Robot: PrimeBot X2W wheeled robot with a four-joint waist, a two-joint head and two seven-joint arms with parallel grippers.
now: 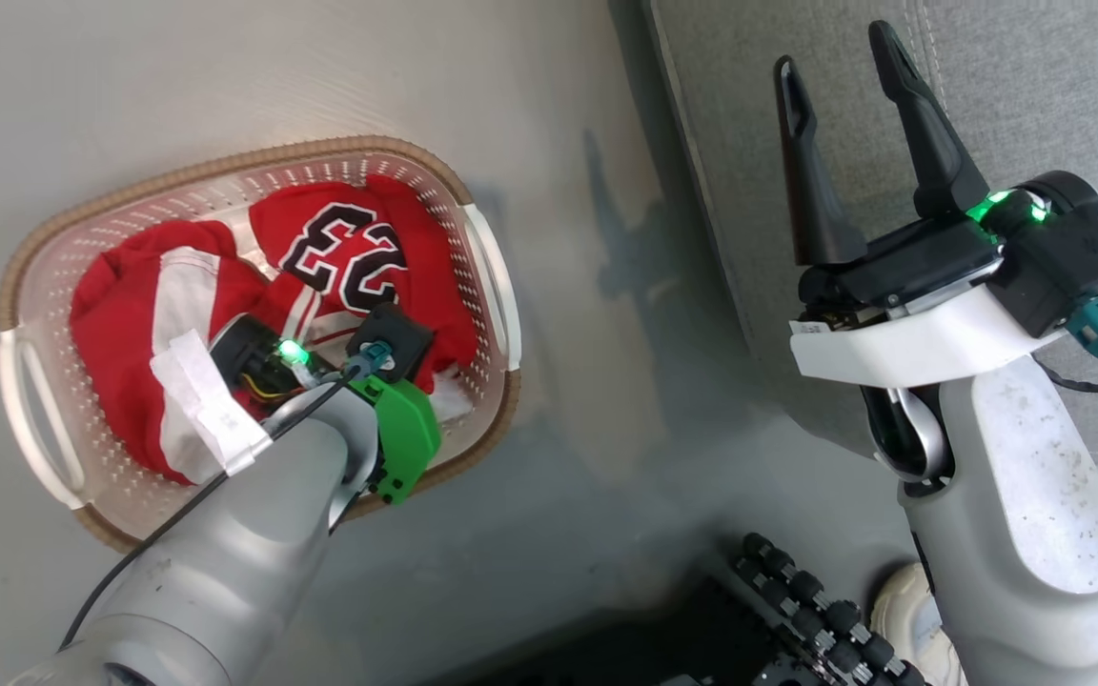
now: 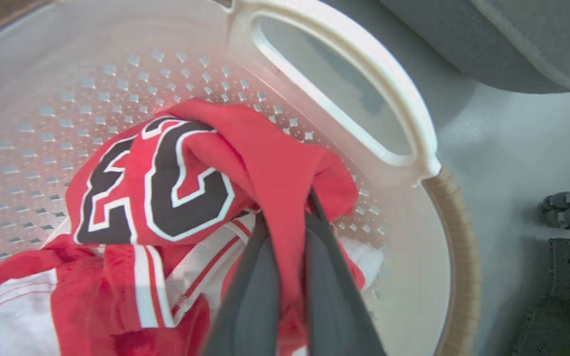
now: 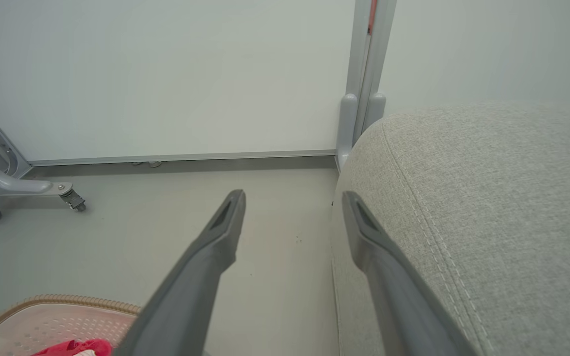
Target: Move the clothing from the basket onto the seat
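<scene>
So my left gripper point(image 2: 287, 210) was down inside the basket point(image 1: 225, 167), fingers pinched tight on a fold of the numbered jersey point(image 1: 339, 248). That was on the right side of the heap, close to the right-side handle point(image 1: 501, 286). In the left wrist view the red cloth was squeezed right between the two fingers, so I'd call that a real hold, not a graze. Both bits of clothing were in the basket: the jersey toward the far right, the striped piece point(image 1: 130, 286) bunched to its left. The two were touching, and I couldn't tell how tangled.

The bit that mattered: the seat point(image 1: 1035, 95) lay off to the right of the basket, with a strip of bare floor point(image 1: 606, 381) in between. Its left edge ran near-to-far, roughly in line with the basket's right end. From the right wrist view its top sat well above the floor. So my guess was up first, over the rim and handle so the cloth wouldn't catch, then right.

My right gripper point(image 1: 835, 52) was wide open with nothing in it, hanging just over the seat's left edge. It was way nearer the seat, but the left had the cloth. The way across the floor looked open. The only things to watch were my own right arm parked by the drop spot and the striped piece tagging along.
</scene>
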